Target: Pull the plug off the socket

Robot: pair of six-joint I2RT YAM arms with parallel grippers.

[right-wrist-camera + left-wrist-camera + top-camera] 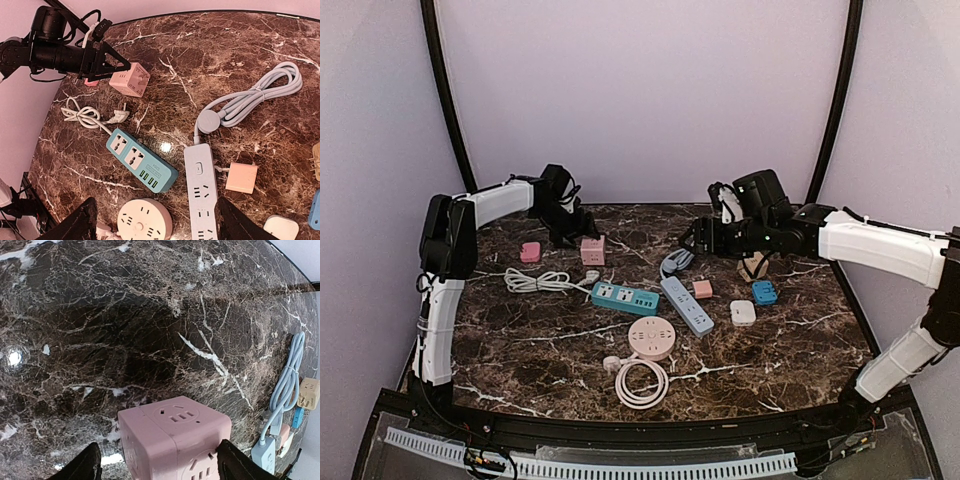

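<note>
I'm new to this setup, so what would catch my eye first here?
A dark marble table littered with power strips and sockets: a teal strip mid-table, a round pink one nearer the arms. At the back left, the left gripper hangs open over a pink cube socket. Right of centre, a peach plug sits just right of the pale blue strip, under the open right gripper.
</note>
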